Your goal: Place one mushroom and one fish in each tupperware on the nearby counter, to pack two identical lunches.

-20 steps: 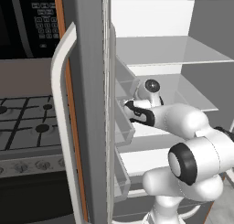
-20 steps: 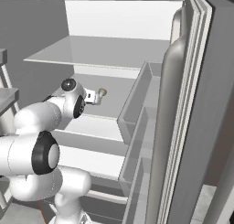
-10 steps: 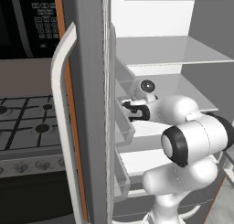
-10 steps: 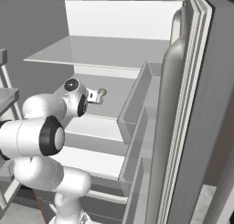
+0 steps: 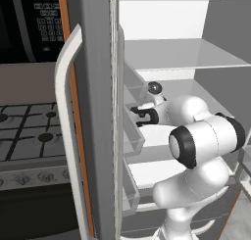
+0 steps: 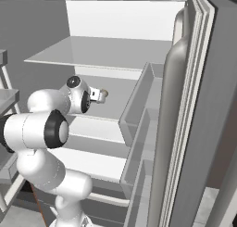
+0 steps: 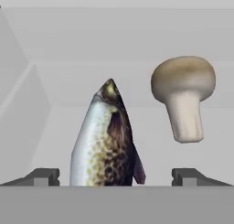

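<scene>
Fingers (image 7: 109,176) spread wide around a fish (image 7: 106,141) — mushroom (image 7: 183,95) just beside it.

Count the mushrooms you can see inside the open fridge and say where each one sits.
1. The mushroom lies on the fridge shelf, right of the fish in the hand view, just ahead of the pincer. Others may be hidden.

fish (image 7: 106,141): tail cut off by lower band | stovetop (image 5: 27,131): left edge cropped
</scene>
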Tool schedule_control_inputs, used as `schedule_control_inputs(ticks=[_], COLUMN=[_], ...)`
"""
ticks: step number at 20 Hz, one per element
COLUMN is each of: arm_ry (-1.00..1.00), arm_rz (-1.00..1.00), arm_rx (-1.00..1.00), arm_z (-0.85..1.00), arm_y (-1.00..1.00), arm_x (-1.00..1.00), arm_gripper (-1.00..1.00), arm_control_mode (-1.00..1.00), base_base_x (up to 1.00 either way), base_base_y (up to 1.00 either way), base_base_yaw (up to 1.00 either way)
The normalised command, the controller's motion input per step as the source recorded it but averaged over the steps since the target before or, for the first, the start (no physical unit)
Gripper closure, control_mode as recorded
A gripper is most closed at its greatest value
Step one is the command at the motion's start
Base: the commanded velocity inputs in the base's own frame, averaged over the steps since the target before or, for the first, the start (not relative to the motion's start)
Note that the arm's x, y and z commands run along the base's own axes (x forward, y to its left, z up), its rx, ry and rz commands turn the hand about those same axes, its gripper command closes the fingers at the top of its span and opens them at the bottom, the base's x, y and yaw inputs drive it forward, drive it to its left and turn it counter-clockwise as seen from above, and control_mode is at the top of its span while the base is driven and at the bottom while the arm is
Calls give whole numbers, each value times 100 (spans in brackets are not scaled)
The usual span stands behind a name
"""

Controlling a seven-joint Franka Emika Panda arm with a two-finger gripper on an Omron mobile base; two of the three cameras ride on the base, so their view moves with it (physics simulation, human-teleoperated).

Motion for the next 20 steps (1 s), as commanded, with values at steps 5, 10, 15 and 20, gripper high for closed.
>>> schedule_control_inputs(ticks=[5,10,15,20], arm_ry=[16,10,0,0], arm_rz=[-11,-12,-8,0], arm_rx=[0,0,1,2], arm_z=[-77,-65,-41,-7], arm_y=[-20,-21,-42,-37], arm_x=[-46,-48,-69,-98], arm_gripper=[100,100,100,100], arm_control_mode=[-100,-100,-100,-100], base_base_x=[0,0,0,0], base_base_y=[0,0,0,0], base_base_yaw=[0,0,0,0])
